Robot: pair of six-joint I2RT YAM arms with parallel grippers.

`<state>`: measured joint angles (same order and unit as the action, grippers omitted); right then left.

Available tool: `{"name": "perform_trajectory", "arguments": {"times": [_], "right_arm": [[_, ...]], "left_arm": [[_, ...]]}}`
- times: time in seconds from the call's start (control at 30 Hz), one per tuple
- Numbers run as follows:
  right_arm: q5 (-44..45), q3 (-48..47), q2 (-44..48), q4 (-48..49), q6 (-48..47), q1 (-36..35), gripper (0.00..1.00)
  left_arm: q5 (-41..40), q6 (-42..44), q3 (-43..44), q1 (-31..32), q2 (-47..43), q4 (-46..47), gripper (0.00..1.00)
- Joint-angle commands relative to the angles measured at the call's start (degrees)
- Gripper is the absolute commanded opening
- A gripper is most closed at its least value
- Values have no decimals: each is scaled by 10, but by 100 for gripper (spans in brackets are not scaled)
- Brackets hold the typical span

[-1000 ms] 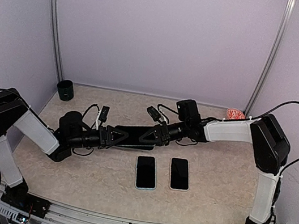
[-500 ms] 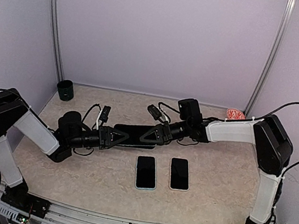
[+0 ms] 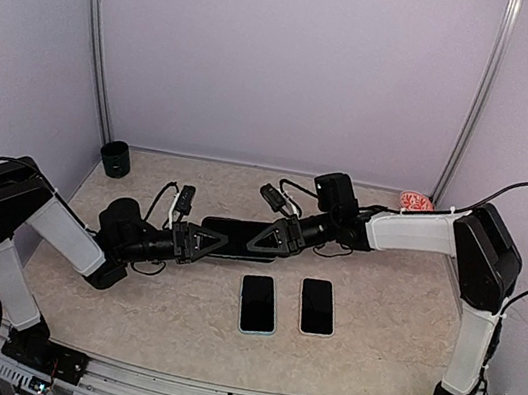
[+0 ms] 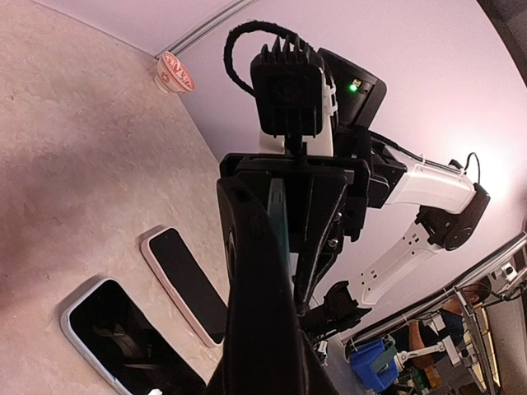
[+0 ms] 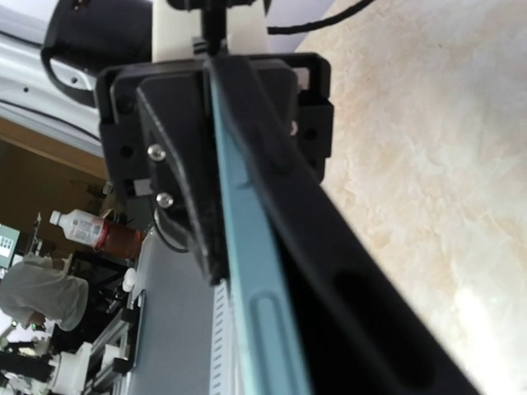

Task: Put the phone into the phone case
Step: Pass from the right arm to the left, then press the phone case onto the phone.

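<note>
Hanging behind the left lying phone [image 3: 257, 303], far from table [image 3: 124, 306] edges, the phone case [image 3: 238, 229] with phone [image 5: 247, 271] is pinched by left gripper [image 3: 208, 241]; right gripper [image 3: 265, 239] is around its other end, hold I cannot tell.

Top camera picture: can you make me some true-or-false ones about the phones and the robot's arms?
1. The left phone and the right phone lie side by side on the table. True.
2. The black cup stands right beside the phones. False: it stands far back, near the left corner.
3. The left gripper and the right gripper meet at one dark case from opposite ends. True.
4. The red and white thing lies at the front left. False: it lies at the back right, by the wall.
</note>
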<state>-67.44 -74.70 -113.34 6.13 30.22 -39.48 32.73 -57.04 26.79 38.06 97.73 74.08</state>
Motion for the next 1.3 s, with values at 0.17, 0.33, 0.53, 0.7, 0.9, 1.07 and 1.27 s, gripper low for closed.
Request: {"name": "perform_trajectory", "arguments": {"times": [0.17,0.33,0.53,0.7,0.9,1.07,1.27], "right_arm": [[34,-8,30,-63,-27,-8,28],[62,-25,32,-135,-50,-6,31],[78,-15,59,-154,-56,-1,35],[78,-12,74,-162,-60,0,39],[103,0,101,-193,-82,0,40],[133,27,137,-204,-97,1,41],[163,63,175,-205,-114,0,41]], "left_arm": [[11,1,-4,7,3,51,12],[1,3,-12,1,2,43,11],[-20,4,-34,-15,-3,38,10],[-23,3,-42,-22,-2,44,7],[-18,-5,-57,-35,-7,66,7],[-21,-3,-75,-51,-28,64,7],[-32,6,-87,-67,-60,43,7]]}}
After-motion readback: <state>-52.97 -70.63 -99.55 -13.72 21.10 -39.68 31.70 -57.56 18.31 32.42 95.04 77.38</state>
